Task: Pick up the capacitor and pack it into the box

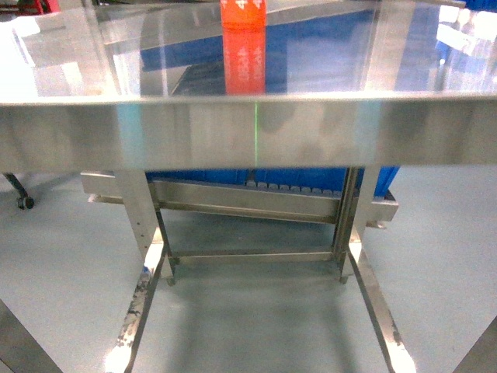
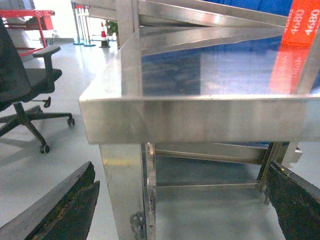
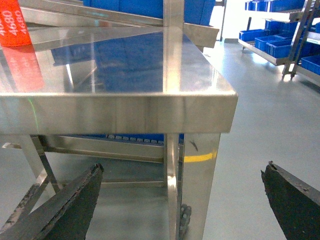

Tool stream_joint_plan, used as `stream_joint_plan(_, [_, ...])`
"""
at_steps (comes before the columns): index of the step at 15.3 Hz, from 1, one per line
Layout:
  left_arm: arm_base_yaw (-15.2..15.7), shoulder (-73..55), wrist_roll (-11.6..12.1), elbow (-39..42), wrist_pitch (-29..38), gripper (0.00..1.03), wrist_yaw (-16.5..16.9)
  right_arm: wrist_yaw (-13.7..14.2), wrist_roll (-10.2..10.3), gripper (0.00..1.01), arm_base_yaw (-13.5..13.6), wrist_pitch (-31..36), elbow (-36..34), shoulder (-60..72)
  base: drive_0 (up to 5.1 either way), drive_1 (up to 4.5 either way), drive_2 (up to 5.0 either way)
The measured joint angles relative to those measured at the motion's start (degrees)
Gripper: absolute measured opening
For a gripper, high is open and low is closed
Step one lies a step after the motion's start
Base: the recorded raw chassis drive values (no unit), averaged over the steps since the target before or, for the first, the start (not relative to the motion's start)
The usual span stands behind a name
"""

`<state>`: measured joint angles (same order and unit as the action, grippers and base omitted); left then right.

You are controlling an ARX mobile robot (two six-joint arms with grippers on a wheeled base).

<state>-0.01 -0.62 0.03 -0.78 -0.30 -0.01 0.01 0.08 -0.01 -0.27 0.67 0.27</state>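
While parked low before the table, sees mostly its steel front edge and the frame beneath, with little of the top. Finds no box in any view; cannot tell where it sits, perhaps further back on the top and out of sight from this height. Shows only the orange capacitor at the far side, mirrored in the steel, and blue bins behind it. Holds the left gripper spread wide and empty, higher than the top and facing its left corner. Holds the right gripper likewise spread wide and empty, higher than the top, facing the right corner and its leg. Judged as the very start: nothing picked, nothing packed. Main risk from here: reaching forward out of this low pose and striking the table edge, with both grippers above the level of the top and close in front of it. Second risk: taking the bins for the box, or trusting reflections in the mirror-like top, with capacitor and bins doubled there and depth easily misread. Third: rolling the base closer and clipping a leg, or swinging the left arm outward toward the chair off that corner. Calls for more height and a clear look across the top before any reach.
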Motion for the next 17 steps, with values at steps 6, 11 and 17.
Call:
stream_joint_plan(6, [0.0, 0.0, 0.0, 0.0, 0.0, 0.98, 0.0, 0.0, 0.1, 0.98, 0.0, 0.0, 0.0, 0.0, 0.0, 0.0, 0.0])
stream_joint_plan(11, [0.0, 0.0, 0.0, 0.0, 0.1, 0.98, 0.0, 0.0, 0.1, 0.98, 0.0, 0.0, 0.0, 0.0, 0.0, 0.0, 0.0])
stream_joint_plan(17, [0.0, 0.0, 0.0, 0.0, 0.0, 0.98, 0.0, 0.0, 0.1, 0.98, 0.0, 0.0, 0.0, 0.0, 0.0, 0.0, 0.0])
